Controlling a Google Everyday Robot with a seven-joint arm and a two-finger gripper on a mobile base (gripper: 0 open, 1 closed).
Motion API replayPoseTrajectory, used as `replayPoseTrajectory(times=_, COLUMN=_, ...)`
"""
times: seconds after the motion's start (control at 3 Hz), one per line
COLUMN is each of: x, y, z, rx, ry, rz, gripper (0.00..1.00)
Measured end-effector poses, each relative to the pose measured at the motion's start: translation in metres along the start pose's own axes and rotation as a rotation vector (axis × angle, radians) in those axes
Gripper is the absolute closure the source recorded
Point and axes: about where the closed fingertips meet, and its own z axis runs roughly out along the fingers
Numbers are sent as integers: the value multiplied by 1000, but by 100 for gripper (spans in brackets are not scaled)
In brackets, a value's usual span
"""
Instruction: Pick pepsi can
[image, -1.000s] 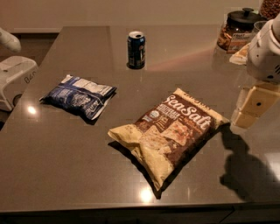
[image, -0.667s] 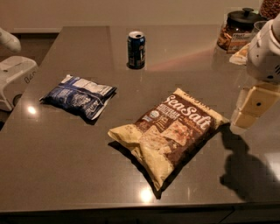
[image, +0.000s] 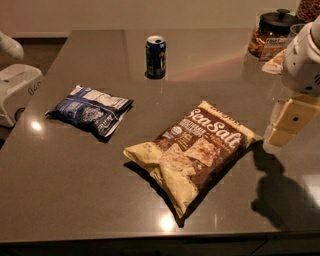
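The pepsi can (image: 155, 57) is small and dark blue with a silver top. It stands upright near the far middle of the dark table (image: 65, 190). My gripper (image: 289, 121) hangs at the right edge of the view, above the table and just right of a chip bag. It is far to the right of the can and nearer to the front. Its cream fingers (image: 295, 116) point down, and nothing shows between them.
A brown and cream Sea Salt chip bag (image: 195, 150) lies at the centre right. A flat blue-and-white snack bag (image: 91, 110) lies at the left. A black-lidded glass jar (image: 270, 34) stands at the back right. White equipment (image: 14, 85) sits off the table's left edge.
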Motion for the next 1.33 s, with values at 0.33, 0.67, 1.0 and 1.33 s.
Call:
replayPoseTrajectory(times=0.33, x=0, y=0, z=0, rx=0, ry=0, rz=0, gripper=0)
replayPoseTrajectory(times=0.67, x=0, y=0, z=0, rx=0, ry=0, rz=0, gripper=0)
replayPoseTrajectory(times=1.0, x=0, y=0, z=0, rx=0, ry=0, rz=0, gripper=0)
replayPoseTrajectory(times=1.33, x=0, y=0, z=0, rx=0, ry=-1, rz=-1, gripper=0)
